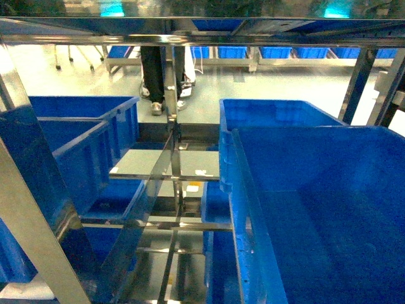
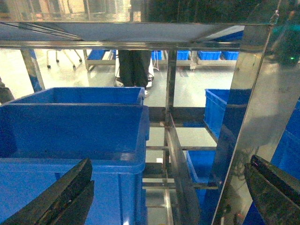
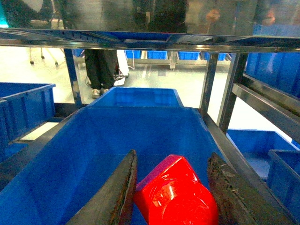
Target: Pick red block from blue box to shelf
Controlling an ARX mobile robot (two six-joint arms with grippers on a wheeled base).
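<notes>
Nearest the right wrist camera, the right claw [image 3: 171, 197] is closed narrowly about the red block [image 3: 176, 194], one finger on each side and both seemingly touching it. The block sits tilted between them, above the floor of the blue box [image 3: 70, 168], though whether it is lifted clear or resting on the bottom cannot be told from here.

By the look of it the grasp is made and the carry is the step in hand. The next move calls for raising the block above the box rim and bringing it to a bare tier of the shelf [image 3: 225, 89] without striking the steel uprights or the tier overhead, which lies close above the box.

The left claw [image 2: 168, 197] stands wide open and holds nothing; it hangs near a dark blue crate [image 2: 75, 126] on the left of the rack.

Beyond, the head view shows neither claw nor block, only the box wall, more crates, a flat steel tier [image 1: 166, 164] in the middle, and farther off a person's legs [image 1: 154, 79] on the pale floor.
</notes>
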